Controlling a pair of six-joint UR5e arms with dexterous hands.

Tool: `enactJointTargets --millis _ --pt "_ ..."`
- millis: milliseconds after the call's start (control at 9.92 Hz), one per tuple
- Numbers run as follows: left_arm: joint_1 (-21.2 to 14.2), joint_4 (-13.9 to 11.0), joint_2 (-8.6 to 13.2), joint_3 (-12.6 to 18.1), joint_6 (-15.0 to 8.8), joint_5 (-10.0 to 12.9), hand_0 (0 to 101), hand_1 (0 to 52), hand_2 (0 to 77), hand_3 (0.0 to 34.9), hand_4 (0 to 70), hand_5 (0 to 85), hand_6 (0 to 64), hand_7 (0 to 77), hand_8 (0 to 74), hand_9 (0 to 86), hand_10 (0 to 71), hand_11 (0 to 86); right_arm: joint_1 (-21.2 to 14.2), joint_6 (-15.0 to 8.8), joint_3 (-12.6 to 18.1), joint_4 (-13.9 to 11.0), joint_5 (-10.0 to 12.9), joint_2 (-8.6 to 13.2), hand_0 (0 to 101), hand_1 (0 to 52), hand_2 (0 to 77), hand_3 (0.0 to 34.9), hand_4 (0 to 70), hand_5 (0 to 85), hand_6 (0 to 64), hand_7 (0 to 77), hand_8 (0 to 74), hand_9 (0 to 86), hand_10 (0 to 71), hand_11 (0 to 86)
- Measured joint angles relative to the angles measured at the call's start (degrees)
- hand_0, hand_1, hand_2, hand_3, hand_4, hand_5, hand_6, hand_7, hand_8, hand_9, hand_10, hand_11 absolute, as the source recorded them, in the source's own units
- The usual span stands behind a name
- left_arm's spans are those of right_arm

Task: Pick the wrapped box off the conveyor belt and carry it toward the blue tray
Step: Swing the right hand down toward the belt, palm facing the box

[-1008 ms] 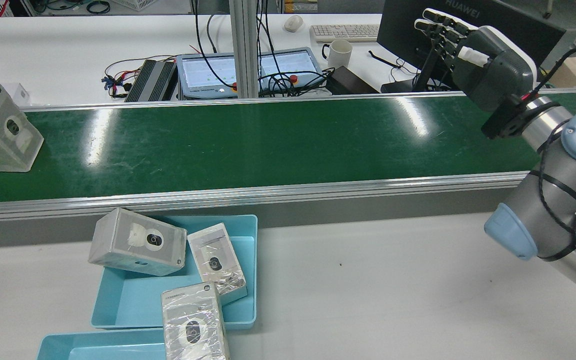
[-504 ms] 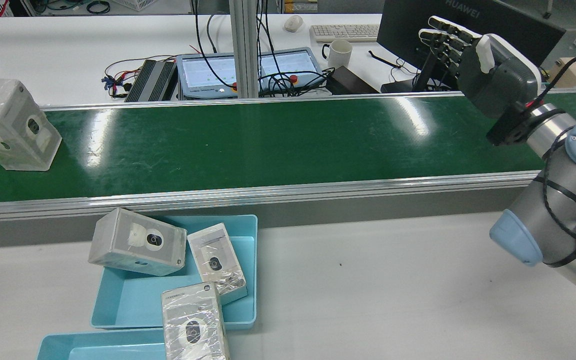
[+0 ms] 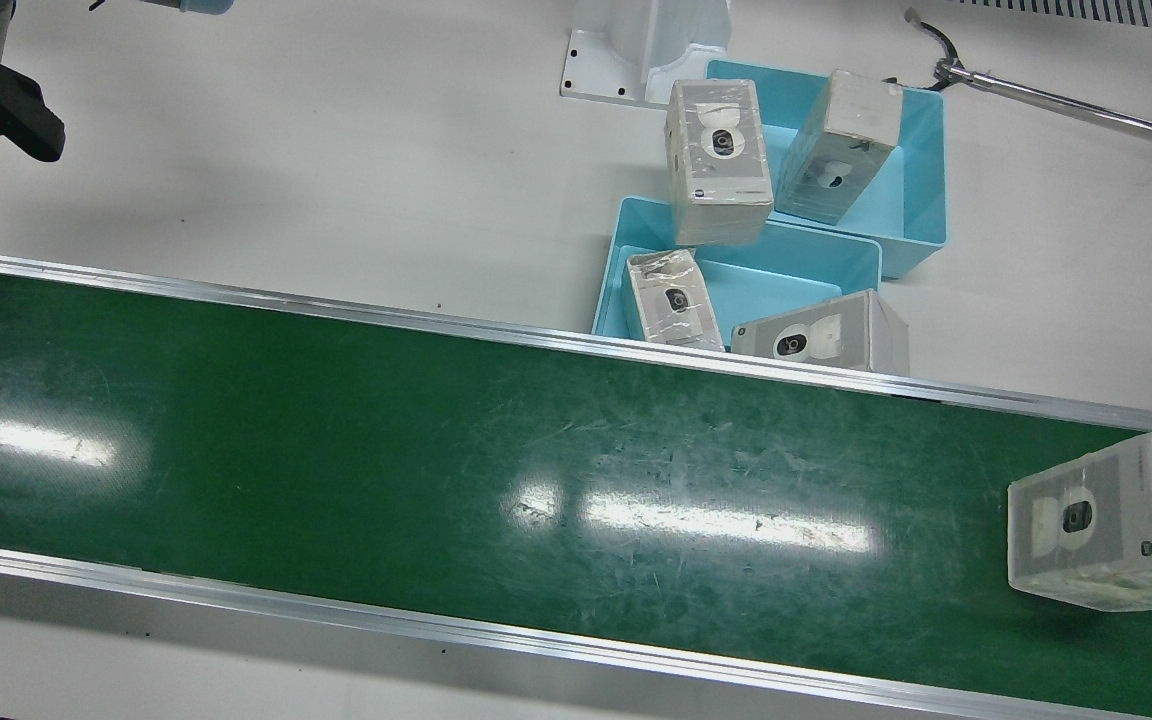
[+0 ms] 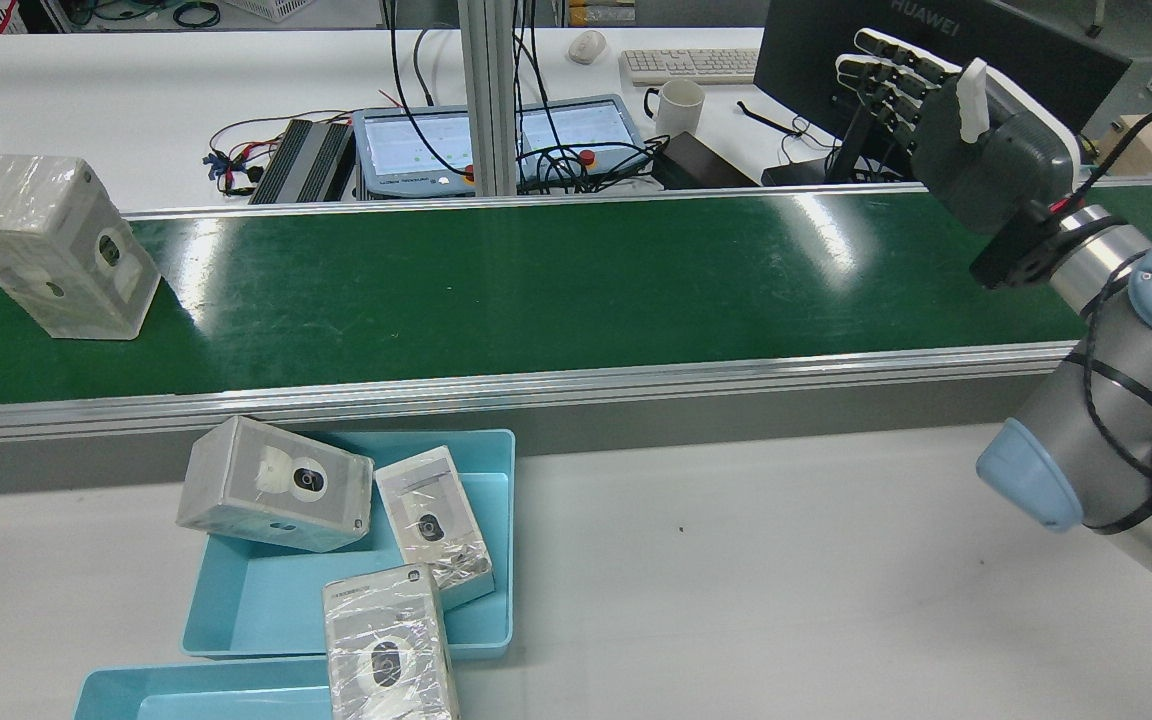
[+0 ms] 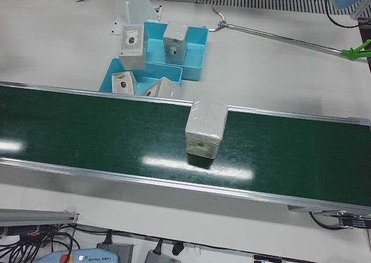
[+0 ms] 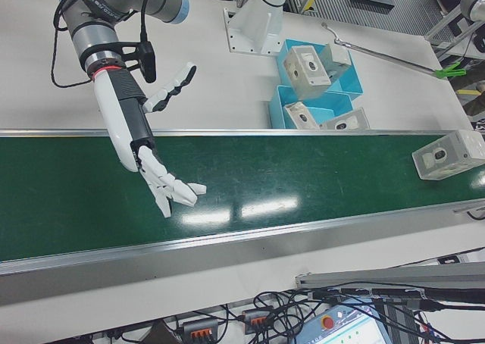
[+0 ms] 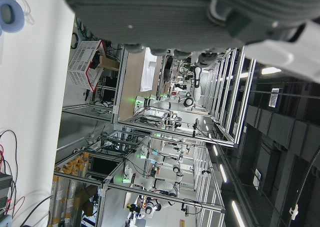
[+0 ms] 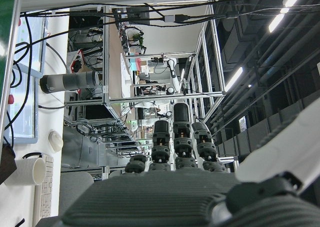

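Note:
A wrapped box [image 4: 51, 245] stands alone on the green conveyor belt [image 4: 536, 280], at its far left in the rear view. It is also at the belt's right end [image 3: 1106, 535] in the front view, mid-belt [image 5: 204, 128] in the left-front view, and at the far right [image 6: 449, 154]. My right hand [image 4: 946, 110] hovers open over the opposite end of the belt [image 6: 155, 162], fingers spread, far from the box. Only the palm of my left hand [image 7: 165, 12] shows, with nothing in it. The blue tray [image 4: 513, 540] sits on the white table below the belt.
Several wrapped boxes [image 4: 276, 485] lie in and lean on two blue trays [image 3: 921, 180]. A metal reach tool [image 5: 278, 38] lies on the table. A monitor [image 4: 836, 60], mug [image 4: 678, 105] and screen [image 4: 496, 140] stand beyond the belt. An arm pedestal [image 3: 646, 45] stands beside the trays.
The wrapped box has travelled rightward along the belt in the rear view. My right hand has shifted slightly and turned a little.

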Motion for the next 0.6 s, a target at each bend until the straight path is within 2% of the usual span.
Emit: enactJointTargets --millis 302,403,504,605 --pt "0.0 0.0 0.0 0.0 0.0 0.0 0 0.0 1.1 0.0 0.0 1.1 0.5 0.5 0.5 0.5 0.5 0.5 -0.7 0.0 0.7 0.6 -0.1 0.3 30 1.1 1.6 0.0 12.0 8.2 7.6 21.3 12.5 16.4 4.4 5.4" --pt "0.0 0.0 0.0 0.0 0.0 0.0 0 0.0 1.1 0.0 0.0 1.1 0.5 0.5 0.5 0.5 0.5 0.5 -2.2 -0.3 0.6 0.8 0.0 0.5 30 1.1 1.6 0.0 12.0 8.2 7.6 21.3 12.5 16.4 4.4 5.4" --pt "0.0 0.0 0.0 0.0 0.0 0.0 0 0.0 1.1 0.0 0.0 1.1 0.5 0.5 0.5 0.5 0.5 0.5 -4.1 -0.8 0.5 1.1 0.1 1.2 38 2.2 1.6 0.0 11.5 7.6 8.7 19.1 9.8 12.5 2.7 3.3" --pt "0.0 0.0 0.0 0.0 0.0 0.0 0 0.0 1.1 0.0 0.0 1.1 0.5 0.5 0.5 0.5 0.5 0.5 -5.9 -2.1 0.0 1.4 0.2 2.5 46 12.0 10.4 0.0 7.1 6.0 7.1 14.7 7.1 7.6 0.0 1.6"
